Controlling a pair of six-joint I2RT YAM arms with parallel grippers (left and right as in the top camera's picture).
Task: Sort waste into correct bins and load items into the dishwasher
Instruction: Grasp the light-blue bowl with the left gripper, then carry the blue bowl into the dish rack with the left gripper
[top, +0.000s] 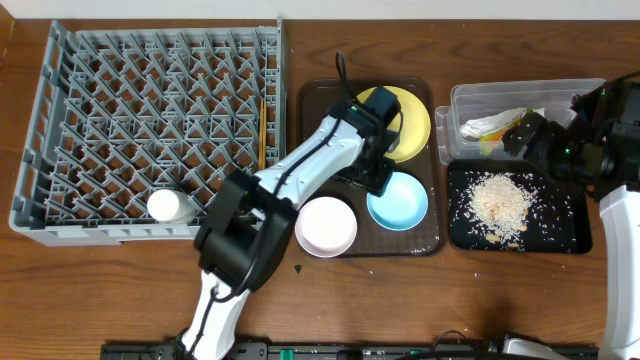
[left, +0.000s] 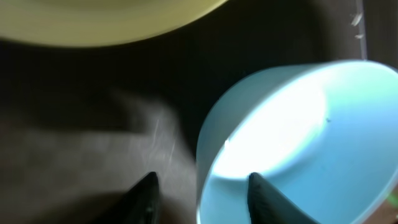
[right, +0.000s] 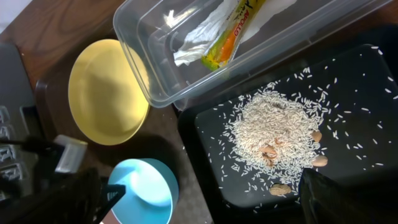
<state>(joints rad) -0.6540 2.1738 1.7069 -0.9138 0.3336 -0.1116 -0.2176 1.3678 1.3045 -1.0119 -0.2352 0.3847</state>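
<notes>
Left jaws partly open, one finger either side of the light blue bowl's (left: 311, 124) near rim; yellow plate (left: 93, 18) beyond them. Right jaws: wide open; rice (right: 273, 134) on black tray (right: 373, 124) just ahead.

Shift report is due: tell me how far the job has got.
Done: napkin and wrapper in the clear tub, rice on the black tray, white cup and chopsticks in the grey rack. In hand: left gripper, jaws open, astride the rim of the blue bowl. Left: that bowl, white bowl, yellow plate, on the brown tray.
</notes>
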